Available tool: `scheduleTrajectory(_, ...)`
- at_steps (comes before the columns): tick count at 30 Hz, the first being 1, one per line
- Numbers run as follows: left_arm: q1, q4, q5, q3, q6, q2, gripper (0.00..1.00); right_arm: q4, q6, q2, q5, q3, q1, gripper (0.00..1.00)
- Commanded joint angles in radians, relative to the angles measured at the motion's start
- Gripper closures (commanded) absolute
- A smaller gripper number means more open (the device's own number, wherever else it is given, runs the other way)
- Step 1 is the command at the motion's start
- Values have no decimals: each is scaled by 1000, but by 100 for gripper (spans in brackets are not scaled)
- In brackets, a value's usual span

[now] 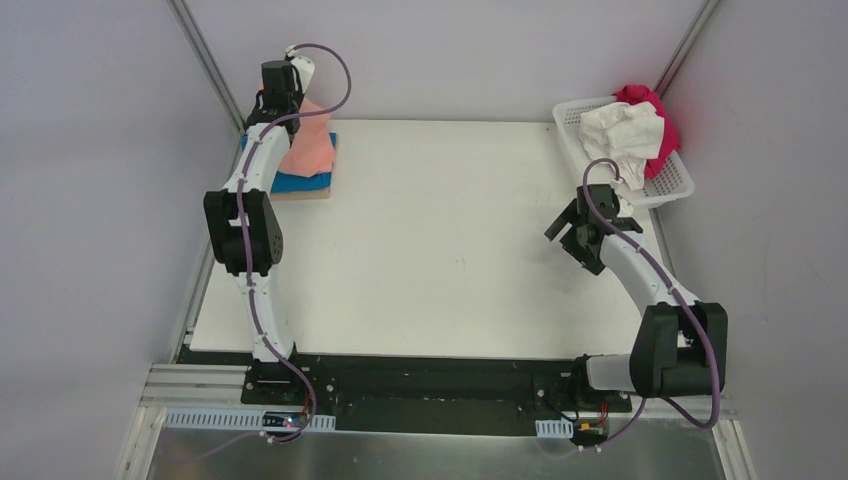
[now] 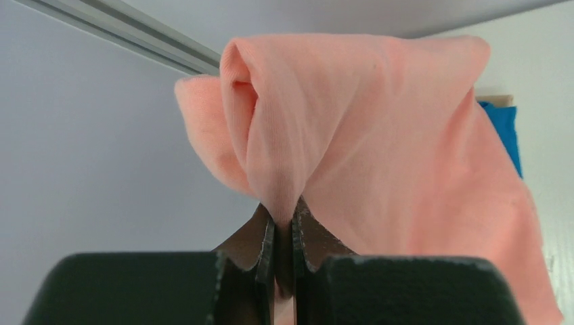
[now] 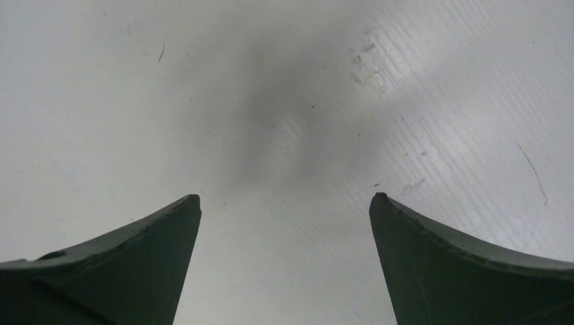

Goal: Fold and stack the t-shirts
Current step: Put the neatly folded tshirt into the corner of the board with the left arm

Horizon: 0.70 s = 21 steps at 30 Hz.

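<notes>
Left gripper (image 2: 283,218): clenched on a bunched fold of the pink shirt (image 2: 379,135).
Pink shirt: hangs from the grip, raised over the blue shirt (image 1: 305,183) at the table's far left corner.
Blue shirt: lies folded on the board (image 1: 318,195).
Right gripper (image 3: 285,197): released, holding nothing, over the bare table (image 3: 271,101).
Basket (image 1: 572,130): holds the white shirt (image 1: 625,135) and magenta shirt (image 1: 662,125), both crumpled.
Step (judged): stacking pink on blue.
Method: lower slowly, land the hanging edge first, square it to the blue edges, then release. Bunching at the pinch is the likely fault.
</notes>
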<state>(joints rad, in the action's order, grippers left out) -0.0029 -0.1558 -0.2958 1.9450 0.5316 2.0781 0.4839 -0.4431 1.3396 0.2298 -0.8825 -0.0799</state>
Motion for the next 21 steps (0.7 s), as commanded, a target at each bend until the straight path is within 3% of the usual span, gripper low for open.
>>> scheduleTrajectory(1, 34, 9, 63, 118, -25, 99, 100, 45, 8, 8, 69, -52, 5, 1)
scheduleTrajectory(12, 89, -10, -42, 333, -110, 293, 97, 34, -5, 37, 65, -56, 5, 1)
scheduleTrajectory(18, 101, -8, -138, 362, -163, 322, 69, 43, -3, 61, 57, -74, 4, 1)
scheduleTrajectory(20, 100, -10, -168, 357, -170, 320, 45, 46, -2, 64, 54, -78, 5, 1)
scheduleTrajectory(21, 101, -12, -184, 352, -178, 315, 39, 48, -3, 63, 55, -81, 5, 1)
